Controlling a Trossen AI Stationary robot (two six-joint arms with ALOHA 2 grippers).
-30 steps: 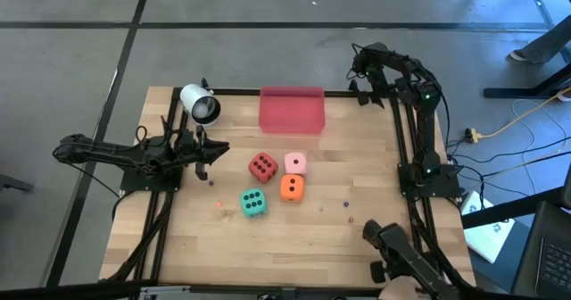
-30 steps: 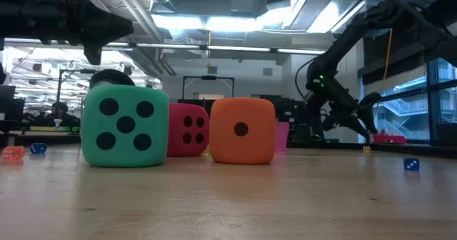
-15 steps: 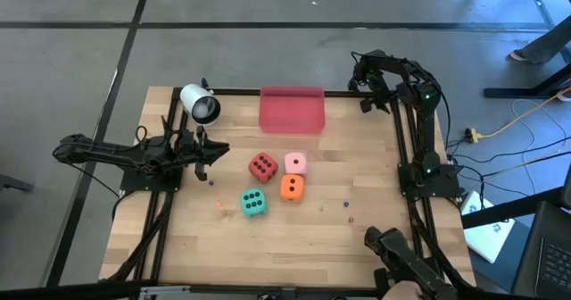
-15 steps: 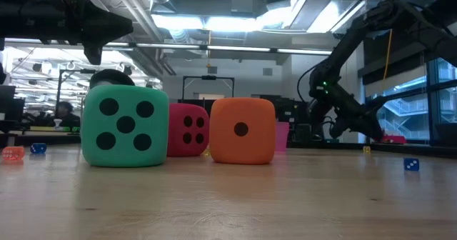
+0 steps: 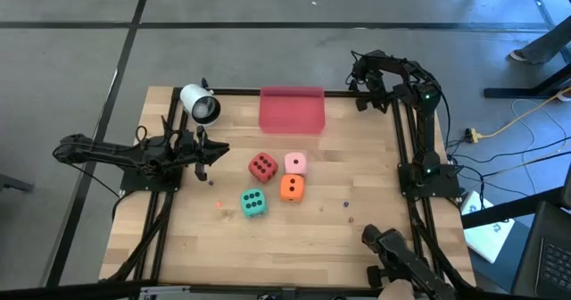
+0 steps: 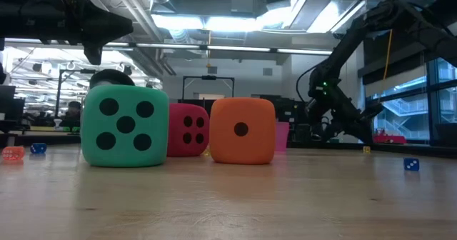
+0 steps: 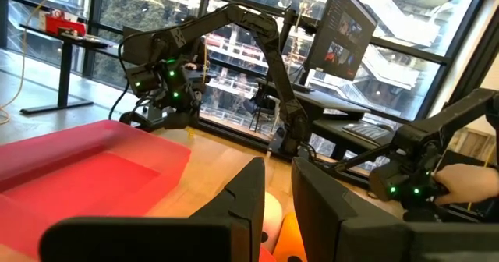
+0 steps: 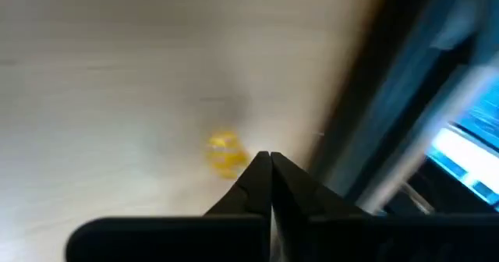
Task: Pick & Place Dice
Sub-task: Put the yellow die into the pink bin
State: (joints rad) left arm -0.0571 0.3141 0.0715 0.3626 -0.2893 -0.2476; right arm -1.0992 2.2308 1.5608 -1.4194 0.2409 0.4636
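Observation:
Four dice rest on the wooden table near its middle: red [image 5: 261, 166], light pink [image 5: 295, 163], orange [image 5: 291, 187] and green [image 5: 253, 203]. The low view shows the green [image 6: 125, 126], red [image 6: 188, 129] and orange [image 6: 241, 131] ones, and the pink one is hidden there. My left gripper [image 5: 217, 151] hovers left of the red die, pointing level at it, with a narrow gap between its fingers [image 7: 278, 184] and nothing in it. My right gripper [image 5: 360, 102] is shut at the far right corner, pointing steeply down [image 8: 270, 156]. A tiny yellow piece [image 8: 224, 153] lies just beside its tips.
A pink rectangular tray [image 5: 291, 110] stands at the far edge, behind the dice. A white cylinder [image 5: 200, 104] sits at the far left. Tiny coloured bits lie scattered on the table, one of them blue [image 6: 411, 164]. A dark frame borders the table.
My right gripper has sunk a little toward the table at the far right corner, and in the low view its fingers have come together. The dice and my left arm have stayed where they were.

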